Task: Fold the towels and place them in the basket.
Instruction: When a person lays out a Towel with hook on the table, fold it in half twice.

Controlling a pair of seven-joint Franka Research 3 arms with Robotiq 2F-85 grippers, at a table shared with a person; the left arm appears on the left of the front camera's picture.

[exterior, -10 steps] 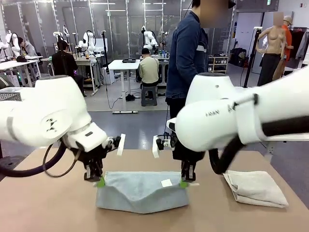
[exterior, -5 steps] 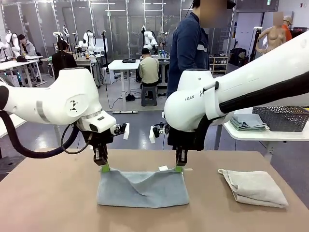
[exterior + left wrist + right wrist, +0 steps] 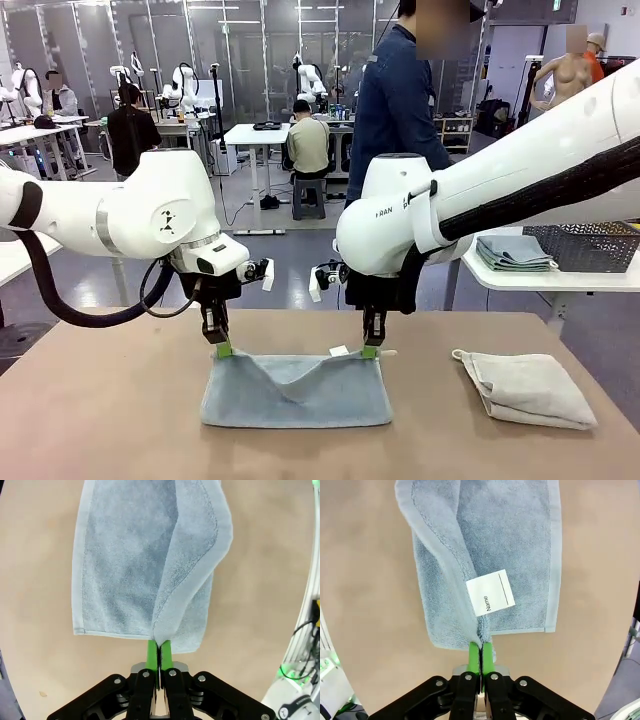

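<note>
Gripping with the left hand (image 3: 222, 350), closed tight on the far left corner of the blue-grey towel (image 3: 296, 392); held well clear of the table (image 3: 100, 420) there, near edge lying flat; sagging in the middle between the two pinched corners. Gripping likewise with the right hand (image 3: 370, 351), closed tight on the far right corner, beside the white name tag (image 3: 490, 599). Stretched long axis left to right, straight across from hand to hand, equally near both; likely calling for a matched lowering and release of the held edge at the far side to halve it. Farther right, well apart, a beige towel (image 3: 530, 388), folded, on the table; beyond, on a side table (image 3: 545, 283), the dark basket (image 3: 590, 245) beside a stack of folded towels (image 3: 515, 252).
</note>
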